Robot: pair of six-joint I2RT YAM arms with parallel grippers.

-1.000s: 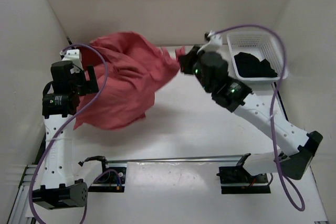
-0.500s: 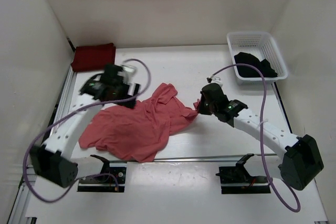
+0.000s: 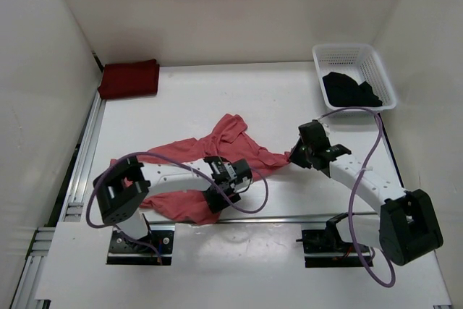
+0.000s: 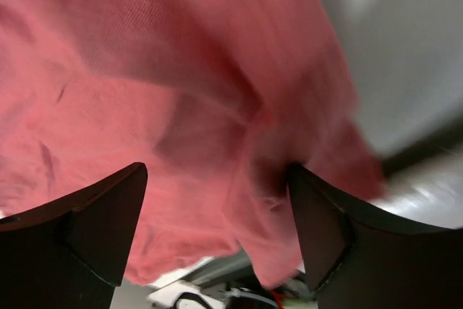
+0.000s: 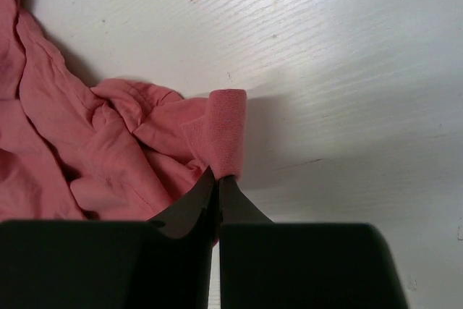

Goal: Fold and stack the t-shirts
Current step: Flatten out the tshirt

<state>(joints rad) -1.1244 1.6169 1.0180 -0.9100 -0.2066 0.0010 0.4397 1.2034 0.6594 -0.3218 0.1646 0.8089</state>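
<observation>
Overhead view: the salmon pink shirt (image 3: 206,158) lies crumpled and unfolded on the white table (image 3: 217,95), left of centre in the lower half of the frame, with one narrow end drawn out to the right. The right gripper (image 3: 294,155) meets that end. In the right wrist view its fingers (image 5: 188,211) are pressed together on a rolled band of the cloth's edge (image 5: 226,132), just above the tabletop (image 5: 347,48). The left gripper (image 3: 226,182) sits low over the lower right part of the same shirt. In the left wrist view its two fingers (image 4: 101,229) stand wide apart with pink cloth (image 4: 145,48) filling the frame beyond them and nothing pinched between them. That view is blurred, so whether the fingers touch the cloth cannot be determined. The maroon shirt (image 3: 129,79) lies as a flat rectangular bundle at the upper left corner of the table, well apart from both grippers. The black shirt (image 3: 349,92) lies bunched inside the white mesh basket (image 3: 354,50) at the upper right.
</observation>
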